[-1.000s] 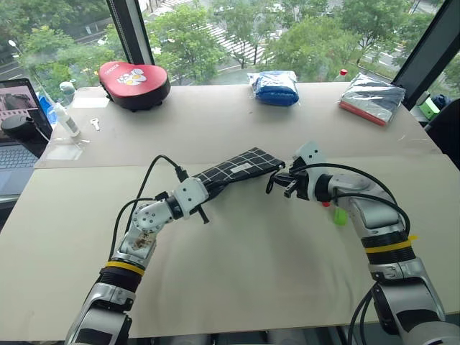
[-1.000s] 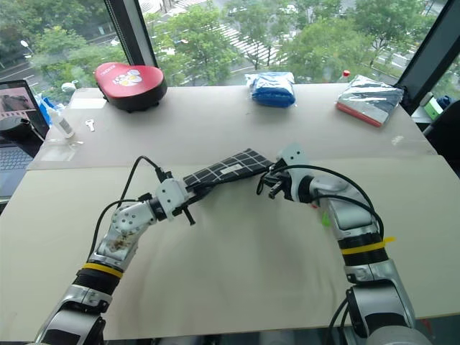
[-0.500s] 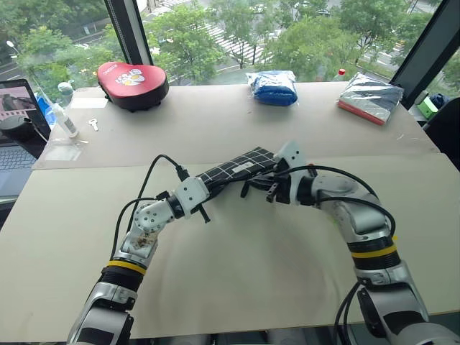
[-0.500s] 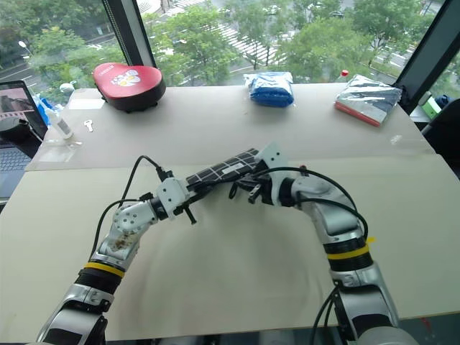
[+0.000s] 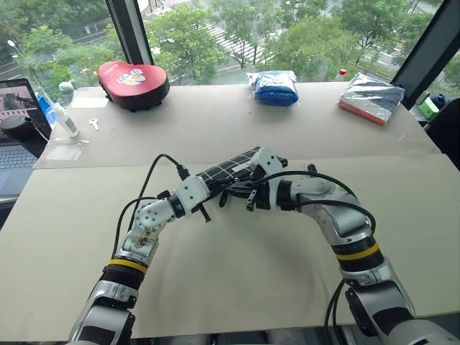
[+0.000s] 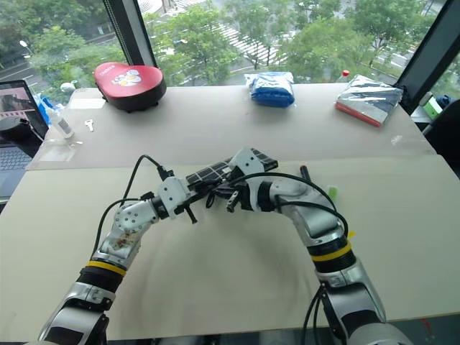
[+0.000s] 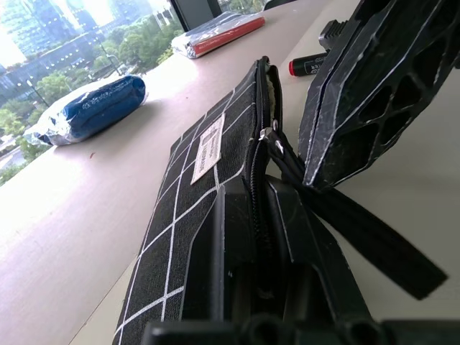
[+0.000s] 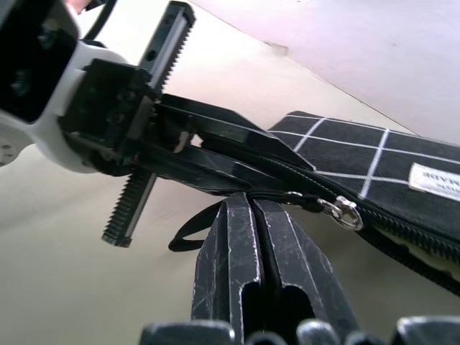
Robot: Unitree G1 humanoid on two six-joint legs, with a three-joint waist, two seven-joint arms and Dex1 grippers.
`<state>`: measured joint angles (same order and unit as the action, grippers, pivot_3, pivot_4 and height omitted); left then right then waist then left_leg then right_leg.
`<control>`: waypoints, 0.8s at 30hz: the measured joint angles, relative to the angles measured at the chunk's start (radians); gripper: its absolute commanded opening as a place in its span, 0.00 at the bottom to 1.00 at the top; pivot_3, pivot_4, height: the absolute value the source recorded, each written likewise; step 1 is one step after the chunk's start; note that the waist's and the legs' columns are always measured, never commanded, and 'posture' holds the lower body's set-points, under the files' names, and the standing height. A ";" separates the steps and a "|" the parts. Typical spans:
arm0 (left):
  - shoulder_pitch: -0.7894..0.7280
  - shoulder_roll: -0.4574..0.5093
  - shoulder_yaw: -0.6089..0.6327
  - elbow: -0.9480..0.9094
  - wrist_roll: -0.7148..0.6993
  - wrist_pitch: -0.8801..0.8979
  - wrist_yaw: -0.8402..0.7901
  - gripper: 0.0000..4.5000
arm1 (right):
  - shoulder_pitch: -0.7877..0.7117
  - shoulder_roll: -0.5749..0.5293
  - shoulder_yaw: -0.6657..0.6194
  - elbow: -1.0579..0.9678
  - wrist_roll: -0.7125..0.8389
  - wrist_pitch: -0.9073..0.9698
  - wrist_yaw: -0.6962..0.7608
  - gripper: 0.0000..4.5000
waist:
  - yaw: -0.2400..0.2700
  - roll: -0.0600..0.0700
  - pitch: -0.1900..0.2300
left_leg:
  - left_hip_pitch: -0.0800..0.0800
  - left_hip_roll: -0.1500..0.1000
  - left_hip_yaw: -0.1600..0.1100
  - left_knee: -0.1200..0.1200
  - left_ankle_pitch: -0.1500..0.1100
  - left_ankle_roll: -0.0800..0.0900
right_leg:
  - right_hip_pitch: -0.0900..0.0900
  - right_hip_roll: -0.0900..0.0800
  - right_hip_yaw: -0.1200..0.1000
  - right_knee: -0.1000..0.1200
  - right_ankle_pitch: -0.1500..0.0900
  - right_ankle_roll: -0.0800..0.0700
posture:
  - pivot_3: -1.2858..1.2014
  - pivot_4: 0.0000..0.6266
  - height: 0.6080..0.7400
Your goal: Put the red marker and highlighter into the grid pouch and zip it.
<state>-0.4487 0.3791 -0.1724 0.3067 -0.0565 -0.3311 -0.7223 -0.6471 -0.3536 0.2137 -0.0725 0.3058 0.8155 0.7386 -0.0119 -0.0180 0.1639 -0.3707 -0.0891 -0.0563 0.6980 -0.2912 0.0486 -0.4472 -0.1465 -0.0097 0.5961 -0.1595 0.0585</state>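
Matt black woven-fabric pouch with thin white grid lines point(image 7: 208, 187) and a small white cloth label, its zipper slider point(image 8: 343, 210) a glint of shiny metal. The left gripper's black plastic fingers point(image 7: 287, 237) look scuffed and dull. Smooth, matt beige tabletop point(image 5: 237, 273); the crinkly silver packet point(image 5: 372, 95) shines glossy like foil.

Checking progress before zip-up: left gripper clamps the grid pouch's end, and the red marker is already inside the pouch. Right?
Not quite. The left gripper does clamp the grid pouch at its end, but the red marker is not inside. It lies out on the table beyond the pouch, as the left wrist view shows.
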 measured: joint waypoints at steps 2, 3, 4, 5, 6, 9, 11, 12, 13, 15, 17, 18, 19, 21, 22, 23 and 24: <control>-0.002 -0.002 -0.001 0.000 0.000 -0.001 -0.002 0.00 | 0.011 -0.039 -0.032 -0.017 0.019 0.007 0.011 0.41 | 0.003 0.000 0.000 | -0.002 0.000 0.000 0.000 0.000 0.000 | -0.001 0.000 0.000 0.000 0.000 0.000 | 0.52 0.24 1.00; -0.002 -0.002 -0.001 0.001 0.000 -0.002 -0.003 0.00 | 0.025 -0.063 -0.056 -0.045 0.037 0.019 0.022 0.48 | 0.005 0.000 0.000 | -0.003 0.000 -0.001 0.000 0.000 0.000 | -0.002 0.000 0.000 0.000 0.000 0.000 | 0.52 0.24 1.00; -0.003 -0.002 0.000 0.003 0.000 -0.002 -0.003 0.00 | 0.040 -0.082 -0.086 -0.076 0.064 0.041 0.028 0.57 | 0.004 0.000 0.000 | -0.003 0.000 0.000 0.000 0.000 0.000 | -0.002 0.000 -0.001 0.000 0.000 0.000 | 0.52 0.24 1.00; -0.004 -0.003 -0.001 0.004 0.000 -0.002 -0.004 0.00 | 0.058 -0.105 -0.116 -0.114 0.103 0.080 0.041 0.65 | 0.004 0.000 0.000 | -0.004 0.000 -0.001 0.000 0.000 0.000 | -0.003 0.000 0.000 0.000 0.000 0.000 | 0.52 0.24 1.00; -0.005 -0.004 -0.001 0.005 0.000 -0.003 -0.004 0.00 | 0.077 -0.122 -0.139 -0.149 0.140 0.117 0.054 0.65 | 0.004 0.000 0.000 | -0.004 0.000 -0.001 0.000 0.000 0.000 | -0.003 0.000 -0.001 0.000 0.000 0.000 | 0.52 0.24 1.00; -0.007 -0.011 -0.002 0.005 0.000 -0.007 -0.008 0.00 | 0.157 -0.189 -0.203 -0.275 0.259 0.220 0.095 0.65 | 0.004 0.000 0.000 | -0.009 0.000 -0.001 0.000 0.000 0.000 | -0.007 0.000 -0.001 0.000 0.000 0.000 | 0.52 0.24 1.00; -0.006 -0.011 -0.002 0.006 0.000 -0.013 -0.011 0.00 | 0.232 -0.270 -0.276 -0.391 0.345 0.265 0.126 0.65 | 0.007 0.000 0.000 | -0.011 0.000 -0.001 0.002 0.000 0.000 | -0.009 0.000 -0.001 0.000 0.000 0.000 | 0.52 0.24 1.00; -0.007 -0.013 -0.003 0.006 0.000 -0.015 -0.011 0.00 | 0.253 -0.298 -0.309 -0.428 0.352 0.265 0.125 0.65 | 0.008 0.000 0.000 | -0.011 0.000 0.000 0.003 0.000 0.000 | -0.009 0.000 0.000 0.000 0.000 0.000 | 0.52 0.24 1.00; -0.007 -0.016 -0.003 0.006 0.000 -0.017 -0.012 0.00 | 0.270 -0.326 -0.344 -0.452 0.355 0.264 0.122 0.65 | 0.009 0.000 0.000 | -0.011 -0.001 0.000 0.004 0.000 0.000 | -0.008 -0.001 0.000 -0.001 0.000 0.000 | 0.52 0.24 1.00; -0.007 -0.019 -0.004 0.007 0.000 -0.021 -0.013 0.00 | 0.306 -0.376 -0.421 -0.481 0.344 0.262 0.088 0.65 | 0.014 0.000 0.000 | -0.011 -0.001 0.000 0.005 0.000 0.000 | -0.008 -0.001 0.000 -0.001 0.000 0.000 | 0.52 0.24 1.00; -0.005 -0.019 -0.004 0.012 0.000 -0.032 -0.016 0.00 | 0.344 -0.415 -0.514 -0.487 0.302 0.261 0.009 0.65 | 0.020 0.000 0.000 | -0.010 0.000 0.001 0.006 0.000 0.000 | -0.008 -0.001 0.000 0.000 0.001 0.000 | 0.52 0.24 1.00; -0.005 -0.019 -0.004 0.014 0.000 -0.036 -0.018 0.00 | 0.354 -0.418 -0.543 -0.485 0.288 0.266 -0.027 0.65 | 0.021 0.000 0.000 | -0.010 0.000 0.001 0.006 0.000 0.000 | -0.008 -0.001 0.000 0.000 0.001 -0.001 | 0.52 0.24 1.00; -0.003 -0.019 -0.004 0.018 0.000 -0.039 -0.023 0.00 | 0.368 -0.419 -0.572 -0.485 0.272 0.270 -0.066 0.65 | 0.023 0.000 0.000 | -0.010 0.000 0.001 0.006 0.000 0.000 | -0.008 -0.001 0.000 0.000 0.001 -0.001 | 0.52 0.24 1.00; -0.001 -0.021 -0.006 0.029 -0.001 -0.043 -0.035 0.00 | 0.401 -0.419 -0.607 -0.487 0.254 0.318 -0.136 0.65 | 0.024 -0.001 0.000 | -0.010 0.000 0.001 0.006 0.000 0.000 | -0.008 -0.001 0.000 0.001 0.001 -0.001 | 0.52 0.24 1.00; -0.001 -0.022 -0.007 0.035 -0.001 -0.044 -0.040 0.00 | 0.421 -0.419 -0.613 -0.487 0.244 0.339 -0.163 0.65 | 0.025 -0.001 0.000 | -0.010 0.000 0.001 0.006 0.000 0.000 | -0.008 -0.001 0.000 0.000 0.001 -0.001 | 0.52 0.24 1.00; -0.001 -0.023 -0.007 0.040 -0.001 -0.046 -0.044 0.00 | 0.441 -0.418 -0.612 -0.486 0.233 0.357 -0.185 0.65 | 0.025 -0.001 0.000 | -0.011 0.000 0.001 0.006 0.000 0.000 | -0.008 -0.001 0.001 0.001 0.001 -0.001 | 0.52 0.24 1.00; -0.001 -0.026 -0.008 0.051 -0.001 -0.057 -0.052 0.00 | 0.470 -0.418 -0.611 -0.488 0.217 0.380 -0.221 0.65 | 0.025 -0.001 0.000 | -0.011 0.000 0.001 0.007 0.000 0.000 | -0.008 -0.001 0.001 0.001 0.001 -0.001 | 0.52 0.24 1.00</control>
<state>-0.4498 0.3535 -0.1805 0.3578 -0.0577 -0.3878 -0.7741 -0.1773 -0.7718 -0.3972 -0.5605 0.5225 1.1954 0.5173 0.0129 -0.0187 0.1635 -0.3813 -0.0893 -0.0551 0.7046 -0.2909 0.0483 -0.4551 -0.1474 -0.0089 0.5966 -0.1583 0.0578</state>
